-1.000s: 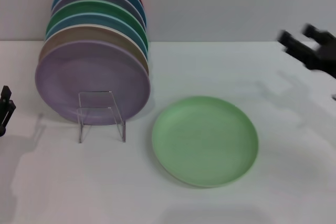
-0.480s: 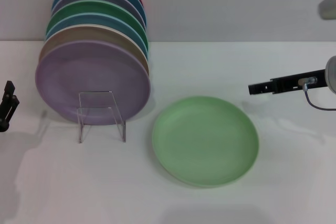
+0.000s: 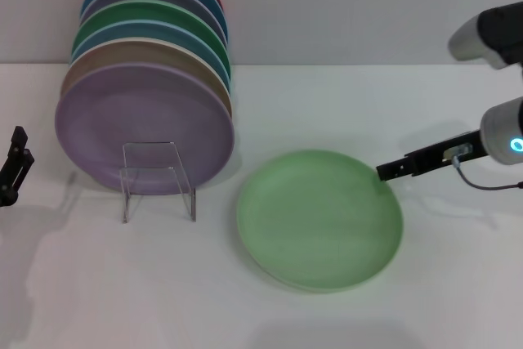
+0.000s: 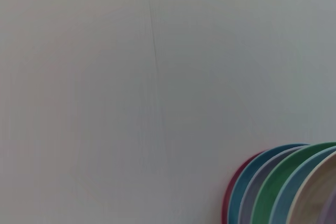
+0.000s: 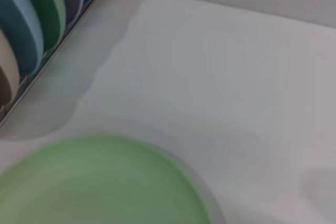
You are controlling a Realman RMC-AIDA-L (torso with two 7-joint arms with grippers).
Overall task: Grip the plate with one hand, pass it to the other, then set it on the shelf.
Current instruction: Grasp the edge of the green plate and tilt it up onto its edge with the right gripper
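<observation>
The pale mint green plate lies flat on the white tabletop, in front of and to the right of the clear shelf that holds a row of upright plates. Nothing grips it. In the right wrist view the same plate fills the lower part of the picture, with bare tabletop beyond it and the edges of the racked plates off to one side.

The right gripper reaches in from the right side of the head view as a slim black bar, carried on a white-grey arm with a blue-lit ring and a thin cable. Its tip sits at the plate's far right rim, either touching it or just above it; which of the two cannot be told. From this angle the fingers read as one thin dark strip, so whether they are parted or closed cannot be told, and they have no visible hold on the plate.

The left gripper shows only as a dark shape at the left edge of the head view, well apart from the plate and to the left of the lilac plate that fronts the row. Whether its fingers are parted or closed cannot be told. The left wrist view shows a plain pale wall and the top edges of the racked plates in a corner.
</observation>
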